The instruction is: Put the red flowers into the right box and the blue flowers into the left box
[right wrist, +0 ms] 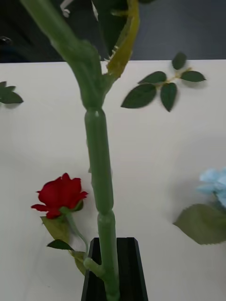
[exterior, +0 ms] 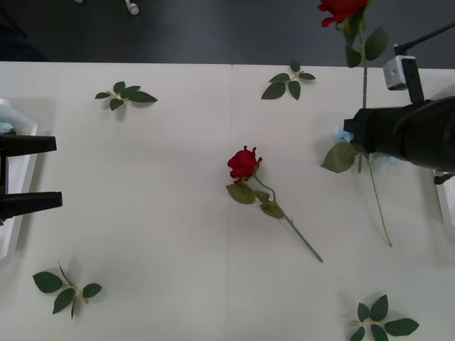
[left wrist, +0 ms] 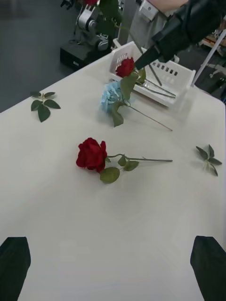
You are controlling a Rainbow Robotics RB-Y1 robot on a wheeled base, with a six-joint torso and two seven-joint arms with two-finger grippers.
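A red rose (exterior: pixel 244 163) lay mid-table (exterior: pixel 178 234), stem toward the robot's right. At the left edge the left gripper (exterior: pixel 28 174) hung with jaws wide and empty, over the left box (exterior: pixel 13 227). Farther right, the right gripper (right wrist: pixel 114 270) pinched a second rose (exterior: pixel 341 8) by its stem, lifted above a blue flower (left wrist: pixel 111 96) beside the right box (left wrist: pixel 181 82).

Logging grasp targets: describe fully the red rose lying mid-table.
The red rose lies flat near the middle of the white table, touching nothing else. It has a deep red, fabric-looking bloom, a thin green stem and a few green leaves just below the bloom. The bloom points away from the robot; the stem runs back toward its right side. It is not gripped.
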